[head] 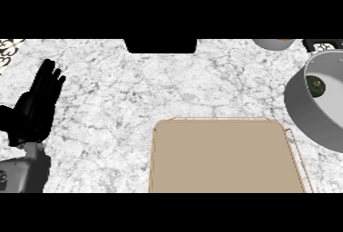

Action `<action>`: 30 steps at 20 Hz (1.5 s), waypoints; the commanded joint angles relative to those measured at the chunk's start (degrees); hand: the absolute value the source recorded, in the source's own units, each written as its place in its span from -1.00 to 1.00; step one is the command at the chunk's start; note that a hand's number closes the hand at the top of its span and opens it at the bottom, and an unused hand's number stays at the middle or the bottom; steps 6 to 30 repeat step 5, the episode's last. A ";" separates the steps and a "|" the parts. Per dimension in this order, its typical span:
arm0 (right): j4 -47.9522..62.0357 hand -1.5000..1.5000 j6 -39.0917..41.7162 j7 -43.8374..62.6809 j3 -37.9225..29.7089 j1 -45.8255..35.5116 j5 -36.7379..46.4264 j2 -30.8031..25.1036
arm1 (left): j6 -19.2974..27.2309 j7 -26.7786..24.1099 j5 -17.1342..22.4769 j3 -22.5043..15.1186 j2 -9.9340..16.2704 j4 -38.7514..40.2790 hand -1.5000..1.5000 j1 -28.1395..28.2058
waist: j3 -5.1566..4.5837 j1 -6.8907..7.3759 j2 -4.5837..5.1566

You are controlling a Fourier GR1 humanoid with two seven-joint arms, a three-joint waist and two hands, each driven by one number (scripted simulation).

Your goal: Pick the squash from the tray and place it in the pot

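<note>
The squash (314,86) lies in the pot (301,113) at right; the tray (224,156) sits near; the left robot hand (33,106) rests open at left.

- You'll find no text, label, brand, number or sign to read anywhere here.
- The tray (224,156), the pot (315,118) and the surface (134,90) carry no lettering you could make out.
</note>
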 commanded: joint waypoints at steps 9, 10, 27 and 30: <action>5.69 -1.00 3.42 -5.83 1.55 3.37 -0.68 -4.74 | -0.14 -0.15 -0.33 0.38 -0.13 -0.52 0.00 0.56 | 0.08 0.28 0.10; 5.69 -1.00 3.42 -5.83 1.55 3.37 -0.68 -4.74 | -0.14 -0.15 -0.33 0.38 -0.13 -0.52 0.00 0.56 | 0.08 0.28 0.10; 5.69 -1.00 3.42 -5.83 1.55 3.37 -0.68 -4.74 | -0.14 -0.15 -0.33 0.38 -0.13 -0.52 0.00 0.56 | 0.08 0.28 0.10; 5.69 -1.00 3.42 -5.83 1.55 3.37 -0.68 -4.74 | -0.14 -0.15 -0.33 0.38 -0.13 -0.52 0.00 0.56 | 0.08 0.28 0.10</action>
